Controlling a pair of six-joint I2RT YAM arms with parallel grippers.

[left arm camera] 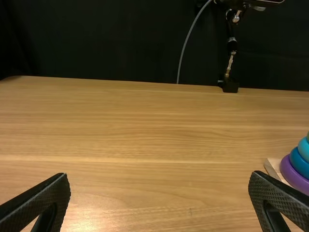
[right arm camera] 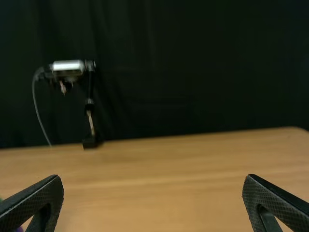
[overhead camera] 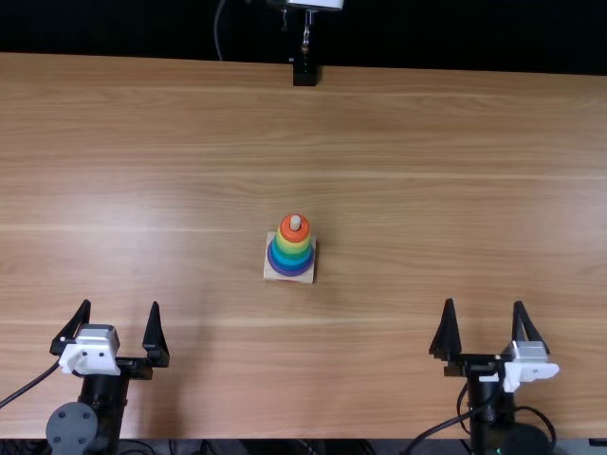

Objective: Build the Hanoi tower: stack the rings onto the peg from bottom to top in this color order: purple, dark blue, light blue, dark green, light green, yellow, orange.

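My left gripper (overhead camera: 122,320) stands open at the table's near left, nothing between its fingers. At the near right is my right gripper (overhead camera: 484,320), also open and holding nothing. Between and beyond them, near mid-table, the rings are stacked on the peg (overhead camera: 295,223) of a square wooden base (overhead camera: 272,274): orange ring (overhead camera: 288,232) on top, yellow (overhead camera: 293,246) below, then green and blue tones down to the purple ring (overhead camera: 292,272). In the left wrist view, the purple ring (left arm camera: 292,175) lies beyond the open left gripper (left arm camera: 159,198). The right gripper (right arm camera: 152,200) is open over wood.
A camera stand (overhead camera: 304,71) is clamped at the far edge of the wooden table (overhead camera: 427,142), with a cable hanging beside it. Dark cloth hangs behind the table. Thin cables run beside both arms at the near edge.
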